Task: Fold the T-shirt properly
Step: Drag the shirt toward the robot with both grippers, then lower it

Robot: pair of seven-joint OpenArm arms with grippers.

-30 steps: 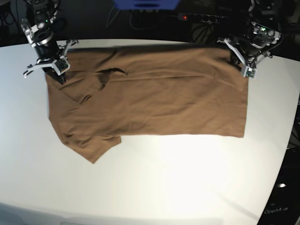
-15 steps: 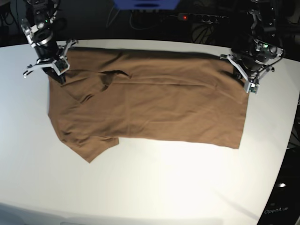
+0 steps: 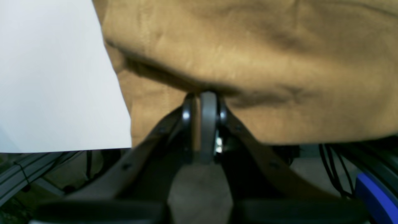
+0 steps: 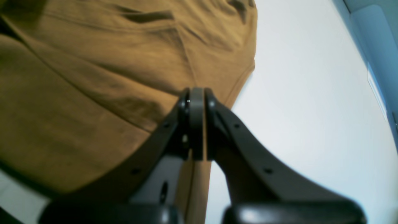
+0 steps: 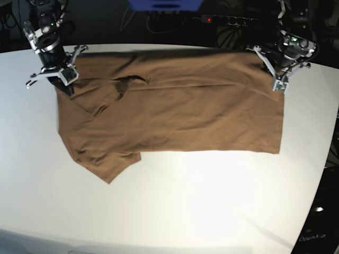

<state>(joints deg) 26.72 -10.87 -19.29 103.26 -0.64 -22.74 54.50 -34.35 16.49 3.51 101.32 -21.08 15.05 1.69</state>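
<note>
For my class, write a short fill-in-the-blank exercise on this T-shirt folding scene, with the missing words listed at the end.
1. The T-shirt lying on the table is tan-brown, and the table is ____ in colour.
2. The left gripper is ____ on the far edge of the cloth.
3. In the base view, the right gripper holds the cloth's far ____ corner.
4. The number of grippers gripping the cloth is ____.

Missing words: white; shut; left; two
</note>
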